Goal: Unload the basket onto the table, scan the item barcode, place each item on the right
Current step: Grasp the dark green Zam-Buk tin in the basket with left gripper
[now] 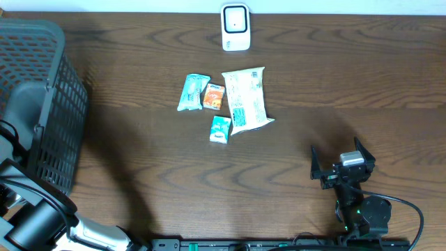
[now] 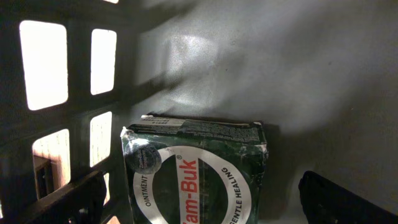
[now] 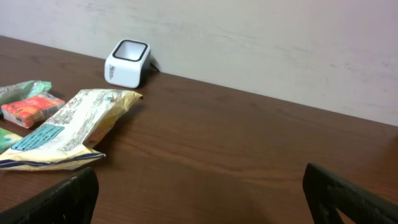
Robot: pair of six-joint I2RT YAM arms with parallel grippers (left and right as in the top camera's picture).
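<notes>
A dark green Zam-Buk ointment box [image 2: 196,174] lies on the floor of the black mesh basket [image 1: 42,104] at the table's left. My left gripper [image 2: 205,208] hangs over it, open, with one finger on each side and a clear gap on the right. The white barcode scanner [image 1: 235,28] stands at the far edge of the table, also in the right wrist view as the scanner [image 3: 127,62]. My right gripper [image 1: 341,167] rests open at the front right with nothing between its fingers [image 3: 348,196].
Mid-table lie a teal packet [image 1: 193,92], an orange packet [image 1: 214,96], a cream snack bag [image 1: 247,100] and a small teal box [image 1: 220,130]. The basket wall [image 2: 81,112] stands close on the left of my left gripper.
</notes>
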